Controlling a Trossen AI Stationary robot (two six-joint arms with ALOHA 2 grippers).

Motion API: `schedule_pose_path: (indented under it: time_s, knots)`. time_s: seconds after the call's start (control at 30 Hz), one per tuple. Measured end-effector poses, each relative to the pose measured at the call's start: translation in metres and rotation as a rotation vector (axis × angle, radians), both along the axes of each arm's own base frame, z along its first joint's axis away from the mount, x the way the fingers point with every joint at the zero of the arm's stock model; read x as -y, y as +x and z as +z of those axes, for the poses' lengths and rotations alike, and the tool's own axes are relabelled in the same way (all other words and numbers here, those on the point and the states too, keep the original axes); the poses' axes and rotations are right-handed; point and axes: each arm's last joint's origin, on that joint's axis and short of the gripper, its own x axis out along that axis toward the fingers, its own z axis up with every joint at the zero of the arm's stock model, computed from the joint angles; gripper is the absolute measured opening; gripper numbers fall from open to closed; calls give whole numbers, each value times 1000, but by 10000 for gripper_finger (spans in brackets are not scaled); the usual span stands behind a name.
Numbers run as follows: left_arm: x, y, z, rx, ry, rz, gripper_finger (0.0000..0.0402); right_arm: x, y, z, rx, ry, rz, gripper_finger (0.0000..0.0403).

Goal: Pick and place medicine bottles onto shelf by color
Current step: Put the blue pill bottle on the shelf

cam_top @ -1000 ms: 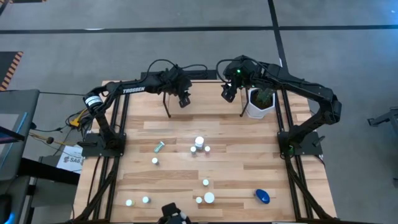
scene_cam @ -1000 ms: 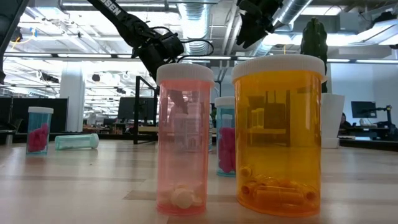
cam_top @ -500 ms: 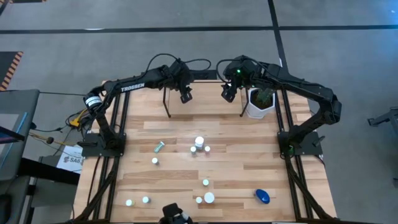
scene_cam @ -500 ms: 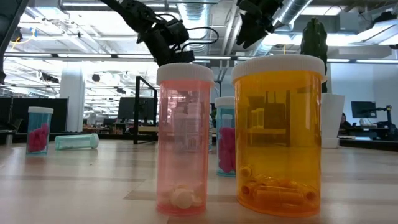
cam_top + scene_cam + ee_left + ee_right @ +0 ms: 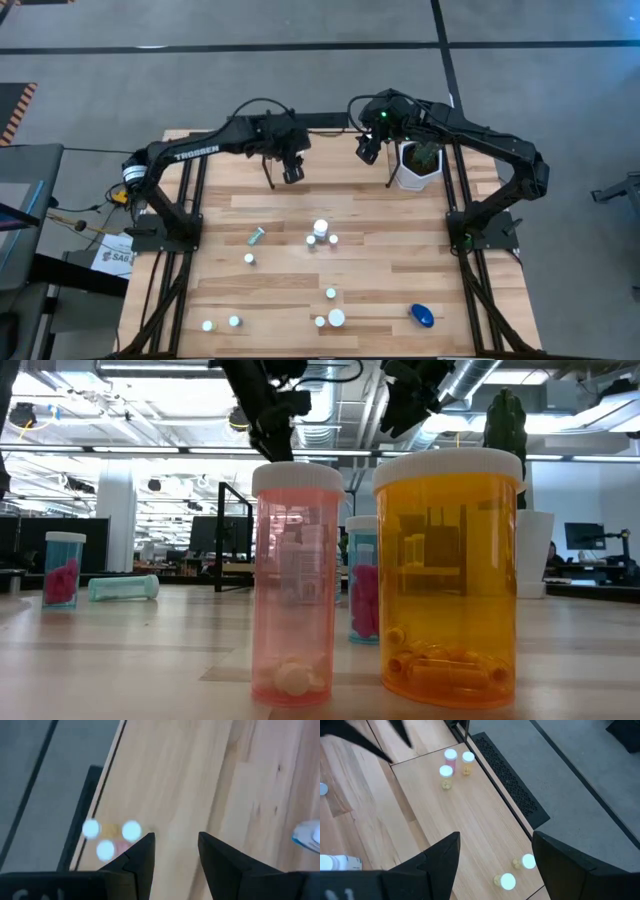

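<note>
Left gripper (image 5: 292,172) hangs over the far part of the table (image 5: 400,250), above the shelf (image 5: 330,122), which runs along the far edge between the two arm mounts. Its fingers (image 5: 142,852) stand slightly apart with only bare wood between them, nothing grasped. Right gripper (image 5: 366,150) sits up at the far edge next to the white pot with green plant (image 5: 418,165), jaws spread wide and empty; right wrist view shows two white-capped bottles below, between its fingers (image 5: 442,855).

Medicine bottles are on the table and the shelf, though none visible on the shelf from above:
- cluster near the middle, one larger white cap (image 5: 321,229) with two smaller beside it
- teal bottle (image 5: 256,236) lying on its side, left of the cluster
- single small one (image 5: 249,259) just nearer than that
- pair at near-left (image 5: 220,323)
- three near the near-centre edge (image 5: 332,316)
- blue oval object, not a bottle (image 5: 422,316), at near-right

Low view: pink bottle (image 5: 296,585) and orange bottle (image 5: 450,575) upright, close to the lens, side by side, both white-capped with pills at the bottom
</note>
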Motion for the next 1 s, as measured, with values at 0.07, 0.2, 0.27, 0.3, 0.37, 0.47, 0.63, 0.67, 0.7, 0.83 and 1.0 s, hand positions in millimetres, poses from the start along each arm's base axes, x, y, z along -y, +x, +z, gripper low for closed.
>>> schedule_pose_path:
  time_s: [0.07,0.2,0.27,0.3,0.37,0.47,0.63,0.67,0.7,0.83,1.0]
  knots:
    - [12,-4,2,-40,1,43,139,0,0,0,0,0,0,270]
    - [34,-11,2,-116,2,139,139,0,0,0,0,0,0,270]
    - [43,-14,0,-148,-14,192,143,0,0,0,0,0,0,270]
    - [48,-16,-2,-173,-27,216,146,0,0,0,0,0,0,270]
    - [59,-19,-3,-205,-49,256,154,0,0,0,0,0,0,270]
    - [77,-20,-9,-230,-56,282,168,0,0,0,0,0,0,270]
    - [110,-26,-17,-258,-91,340,184,0,0,0,0,0,0,270]
    - [117,-28,-19,-264,-97,352,185,0,0,0,0,0,0,270]
    - [125,-28,-21,-266,-101,359,187,0,0,0,0,0,0,270]
    - [153,-37,-32,-285,-145,403,192,0,0,0,0,0,0,270]
    - [186,-51,-46,-283,-234,449,201,0,0,0,0,0,0,270]
